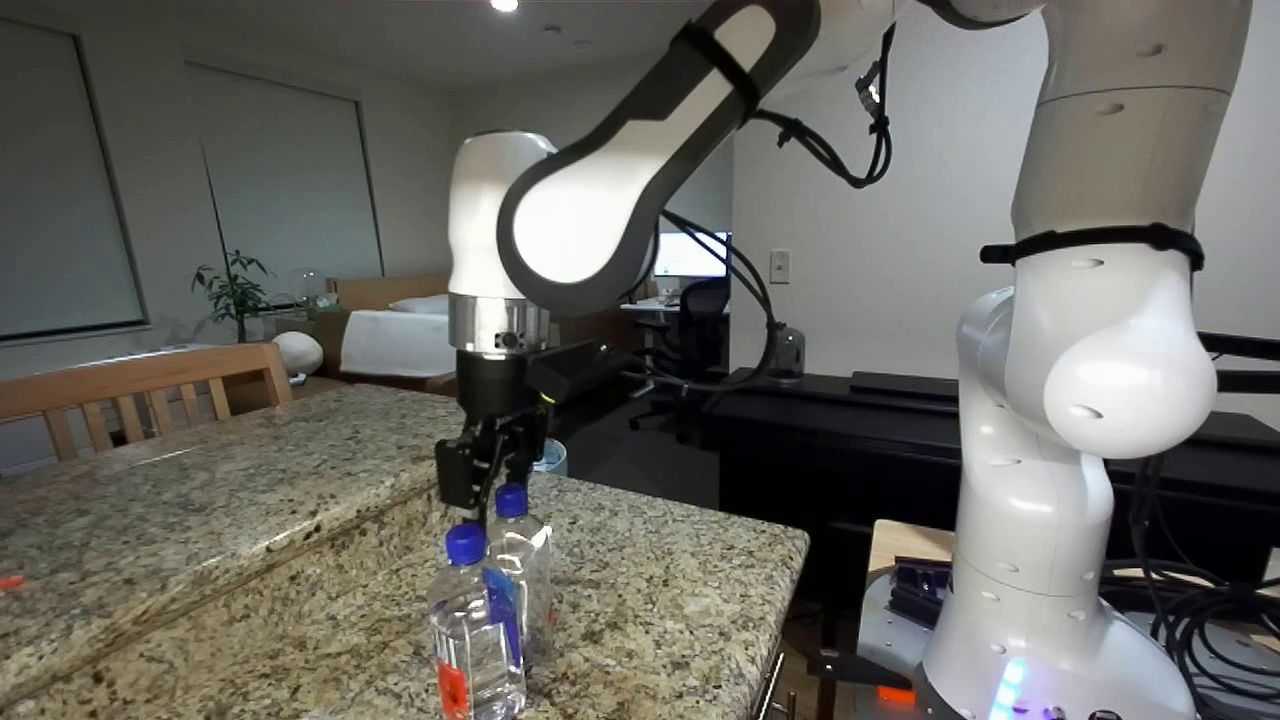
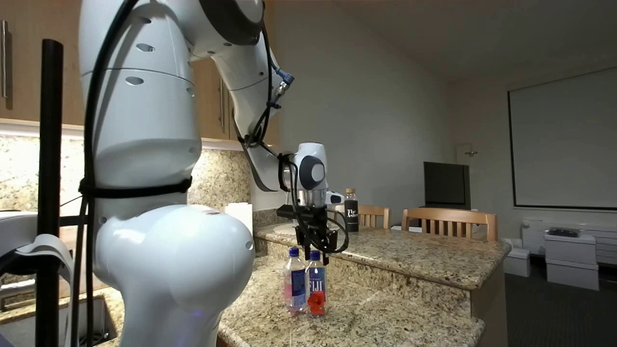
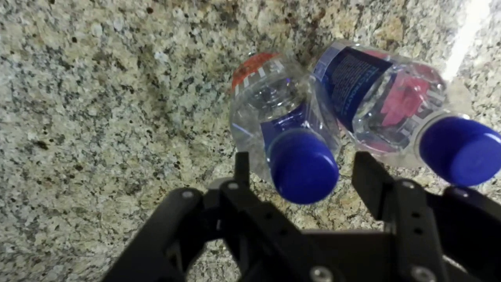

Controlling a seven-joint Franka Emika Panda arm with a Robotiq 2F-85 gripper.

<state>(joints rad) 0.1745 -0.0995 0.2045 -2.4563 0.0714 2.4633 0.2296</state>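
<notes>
One granite surface (image 1: 670, 560) gives level footing between its stepped edge and open edge; the hand (image 3: 300, 168), well open and empty, hangs over an upright bottle (image 3: 274, 102) just beside a second bottle (image 3: 383, 102), its fingers (image 3: 242, 167) apparently spread so as to clear the blue cap (image 3: 305, 172) between them on both sides

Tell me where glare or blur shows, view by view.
Wrist view: glare streaks the granite counter at upper right, and the gripper looks dark and slightly soft. In an exterior view, the ceiling light and monitor wash out towards white; in an exterior view, the backsplash glows brightly under the cabinets.
</notes>
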